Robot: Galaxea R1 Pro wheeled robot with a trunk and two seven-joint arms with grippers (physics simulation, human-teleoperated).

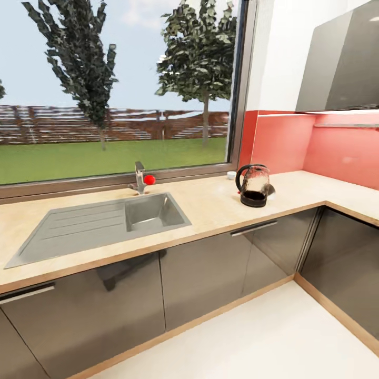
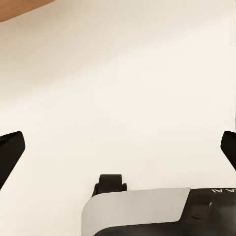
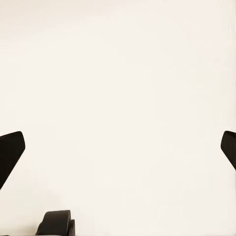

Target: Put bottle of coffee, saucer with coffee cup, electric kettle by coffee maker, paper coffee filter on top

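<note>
Electric kettle (image 1: pixel 255 185): upright on the countertop (image 1: pixel 210 208), well back from the wooden front edge, near the corner where the worktop turns along the red backsplash (image 1: pixel 284 142). Bare wood-grain worktop on both sides of it; steel sink (image 1: pixel 100 221) with ribbed drainer well apart, toward the window (image 1: pixel 116 89). Small white thing just behind the kettle, too small to tell. Rounded brownish glass body, black base, black looped handle facing the sink. Glossy grey cabinet fronts (image 1: pixel 210 273) below, pale open floor (image 1: pixel 273 342) before them.

Left gripper (image 2: pixel 118 147): black fingertips (image 2: pixel 11 147) wide apart at the frame's sides, nothing between, over pale floor with a strip of wood trim far off. Right gripper (image 3: pixel 118 147): fingertips (image 3: pixel 11 150) likewise spread, nothing held, plain pale floor beyond. No kettle near either pair of fingers.
</note>
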